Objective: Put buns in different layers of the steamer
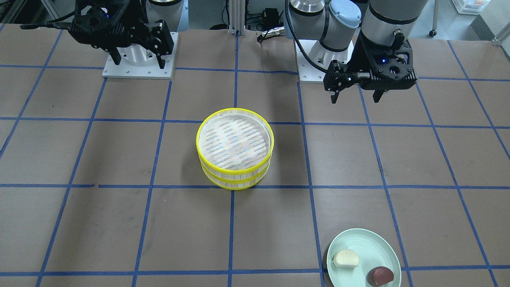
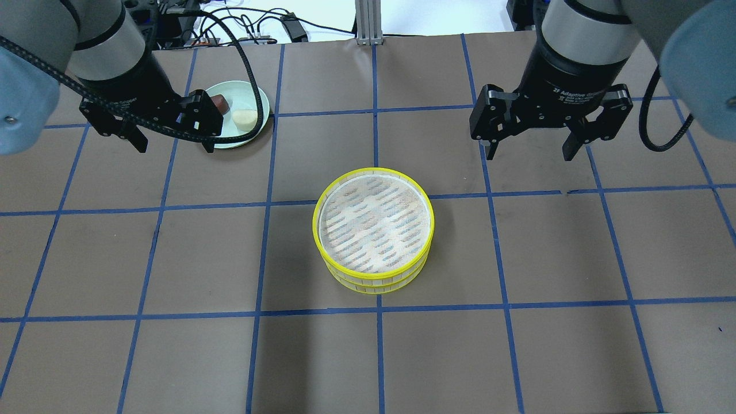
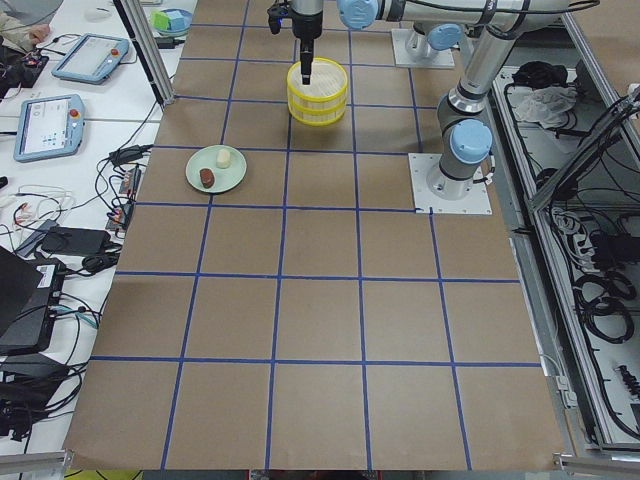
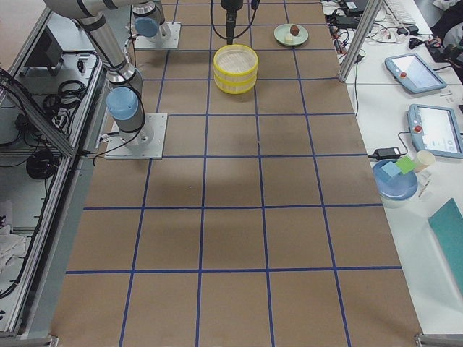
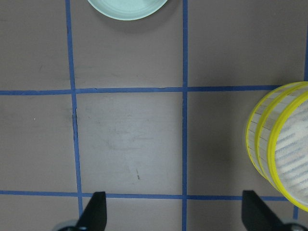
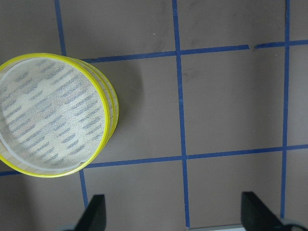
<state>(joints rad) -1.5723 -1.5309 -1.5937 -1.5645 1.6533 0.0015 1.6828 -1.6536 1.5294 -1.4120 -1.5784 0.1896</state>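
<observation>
Between the wide-spread fingers of the left gripper (image 2: 172,142), only brown table covering is seen; the jaws are apart and hung above the surface. Ahead of this gripper, farther from the robot, a pale green plate (image 1: 370,243) is set near the table's far edge. Two buns are carried on it: a cream-white bun (image 1: 346,258) and, just beside it, a reddish-brown bun (image 1: 380,276). They are close but not clearly touching.

The right gripper (image 2: 529,153) is likewise held with its jaws apart above the table.

Between the two grippers and slightly forward of them, the steamer (image 2: 374,282) is placed upright near the table's middle. Its upper layer (image 1: 235,151) is stacked squarely on the lower layer (image 1: 235,184), and the whitish woven floor of the upper one is exposed.

The table (image 2: 172,259) is covered in matt brown sheeting and divided into large squares by blue tape (image 2: 374,310). Each arm is bolted to a metal base plate (image 1: 119,73). Beyond the table's far edge, white benches are seen with teach pendants (image 4: 411,72) and tangled cables (image 3: 110,215).
</observation>
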